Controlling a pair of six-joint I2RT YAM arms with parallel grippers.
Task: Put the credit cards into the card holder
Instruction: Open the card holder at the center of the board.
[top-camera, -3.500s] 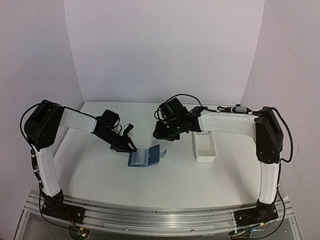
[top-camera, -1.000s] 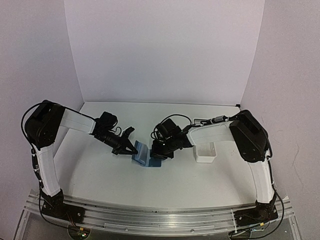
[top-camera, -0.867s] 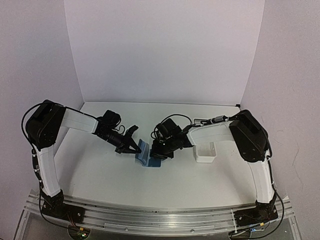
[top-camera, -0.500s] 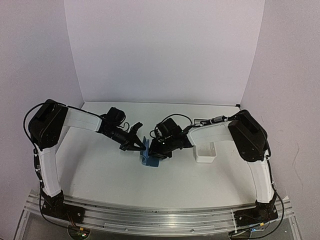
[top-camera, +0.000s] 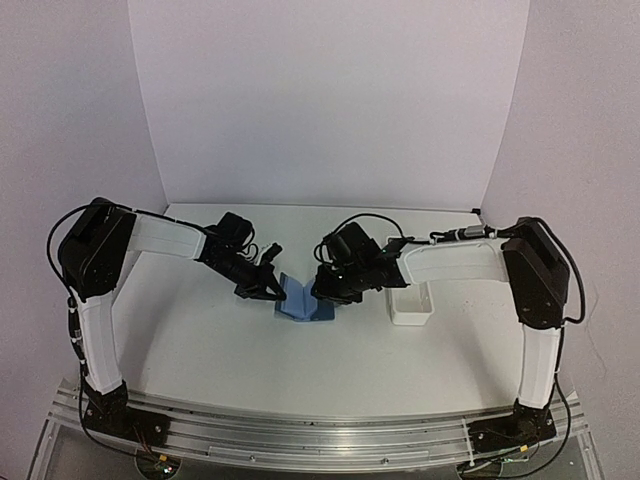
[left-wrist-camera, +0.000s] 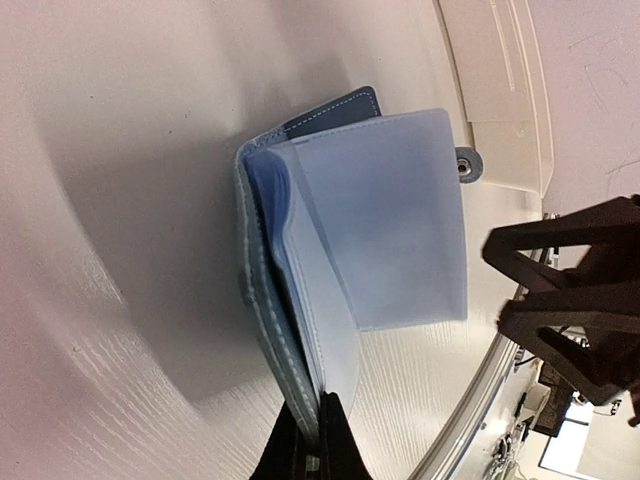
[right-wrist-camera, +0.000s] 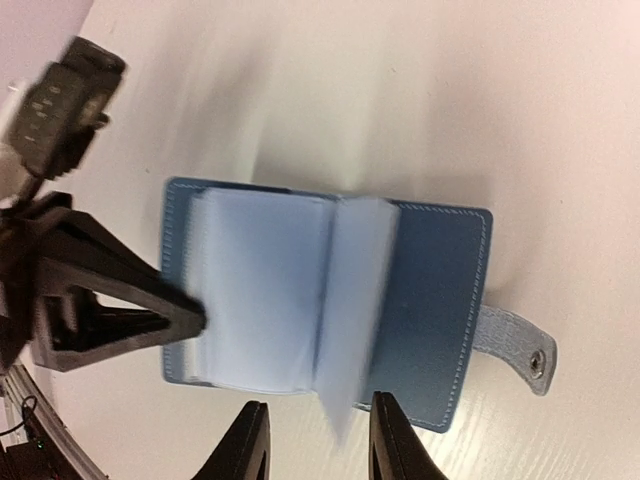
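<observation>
The card holder (top-camera: 303, 300) is a dark-blue folding case lying open on the table, with pale blue slot pages standing up from it. My left gripper (top-camera: 268, 290) is shut on its left cover edge, and the left wrist view shows the fingertips (left-wrist-camera: 320, 405) pinching that cover (left-wrist-camera: 262, 300). My right gripper (top-camera: 326, 291) hovers just over the holder's right half, open and empty. In the right wrist view the holder (right-wrist-camera: 430, 300) lies open below the gripper (right-wrist-camera: 318, 425), one blurred page between the fingers, snap tab (right-wrist-camera: 515, 345) to the right. No credit cards show.
A long white tray (top-camera: 408, 300) stands right of the holder, under my right forearm; its rim also shows in the left wrist view (left-wrist-camera: 500, 90). White walls close the table at the back and both sides.
My left gripper has moved right and closed on the holder's left cover. The right gripper has shifted down over the holder. The holder's pages have flipped open.
</observation>
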